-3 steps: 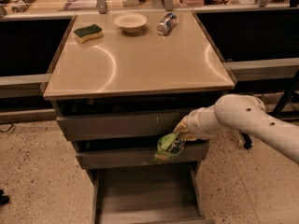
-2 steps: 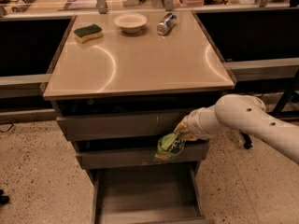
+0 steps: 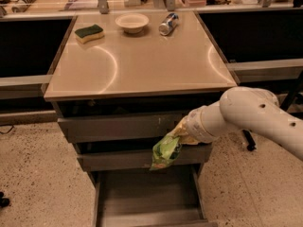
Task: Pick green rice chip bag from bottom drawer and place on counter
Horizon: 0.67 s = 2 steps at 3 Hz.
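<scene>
The green rice chip bag [image 3: 165, 152] hangs crumpled from my gripper [image 3: 182, 134], which is shut on its top edge. The bag is in the air in front of the middle drawer, above the open bottom drawer [image 3: 147, 197], whose flat dark interior shows nothing in it. My white arm reaches in from the right. The counter [image 3: 142, 60] lies above and behind the bag, glossy tan with curved light reflections.
On the counter's far part sit a green-topped yellow sponge [image 3: 89, 33], a pale bowl [image 3: 132, 22] and a metal can [image 3: 168, 23] lying on its side. Two taller grey drawers [image 3: 128, 126] are closed. Speckled floor lies on both sides of the cabinet.
</scene>
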{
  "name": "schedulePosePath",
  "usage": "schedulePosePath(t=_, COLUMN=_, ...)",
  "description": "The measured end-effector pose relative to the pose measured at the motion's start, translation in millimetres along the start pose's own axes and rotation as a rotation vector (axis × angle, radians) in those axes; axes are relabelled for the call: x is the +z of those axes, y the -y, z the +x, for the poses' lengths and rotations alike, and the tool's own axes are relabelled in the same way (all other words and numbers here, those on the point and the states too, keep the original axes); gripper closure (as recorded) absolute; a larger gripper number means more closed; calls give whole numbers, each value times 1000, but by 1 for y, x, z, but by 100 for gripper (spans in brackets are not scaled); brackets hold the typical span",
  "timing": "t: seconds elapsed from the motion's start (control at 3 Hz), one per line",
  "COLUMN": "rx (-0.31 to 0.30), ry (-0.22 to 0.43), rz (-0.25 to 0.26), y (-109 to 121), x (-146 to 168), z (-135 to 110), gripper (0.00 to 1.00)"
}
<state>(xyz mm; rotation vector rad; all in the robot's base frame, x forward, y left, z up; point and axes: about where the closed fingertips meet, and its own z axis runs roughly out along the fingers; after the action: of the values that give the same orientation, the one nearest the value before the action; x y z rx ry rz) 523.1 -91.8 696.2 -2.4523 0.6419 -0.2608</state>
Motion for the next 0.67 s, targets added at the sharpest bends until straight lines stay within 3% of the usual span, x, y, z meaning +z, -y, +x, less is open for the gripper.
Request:
schedulePosePath(t=0.33, rx=-45, ry=-6, rz=-55, y=38, x=-58, z=-48, gripper=100)
schedulePosePath(t=0.67, rx=-118, ry=-87, rz=-80, y=100, x=-132, z=-86, gripper=100)
